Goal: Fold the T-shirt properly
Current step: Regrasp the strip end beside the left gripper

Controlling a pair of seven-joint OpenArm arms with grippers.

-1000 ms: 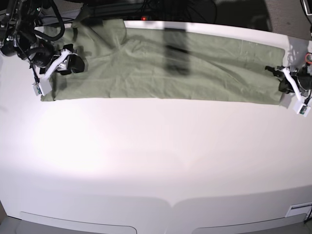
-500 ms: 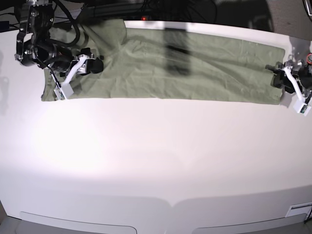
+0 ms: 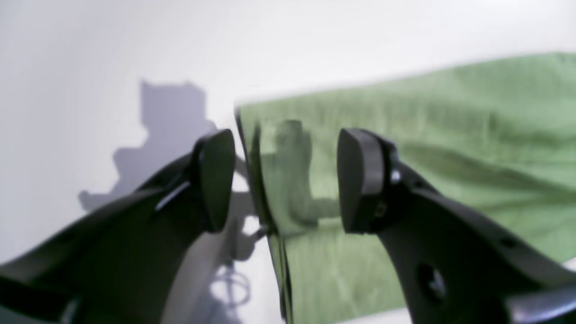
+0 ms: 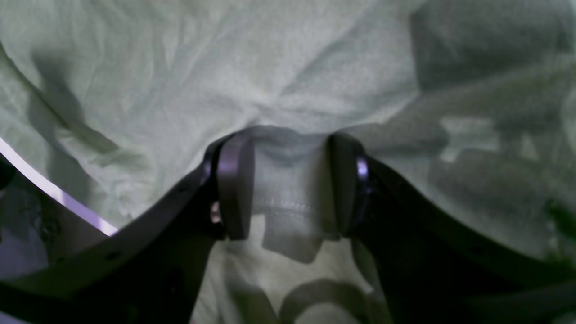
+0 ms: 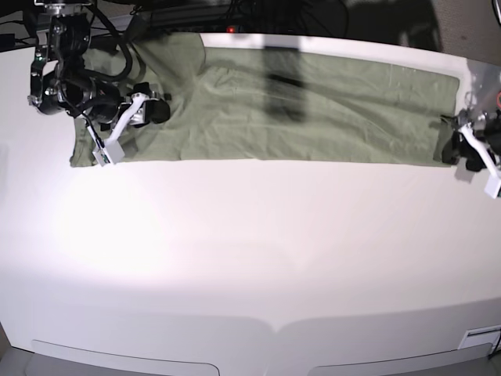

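Base view, T-shirt point(image 5: 313, 110) spread on white table point(image 5: 250, 258), right gripper point(image 4: 288, 184) part open over cloth, left gripper point(image 3: 279, 180) released

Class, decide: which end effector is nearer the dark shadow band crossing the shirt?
Right. The right end effector sits on the T-shirt beside the shadow band; the left end effector is at the far edge.

A white table point(image 5: 250, 258) carries the green T-shirt point(image 5: 313, 110), spread as a long flat band along the table's far edge, wrinkled at its left end.
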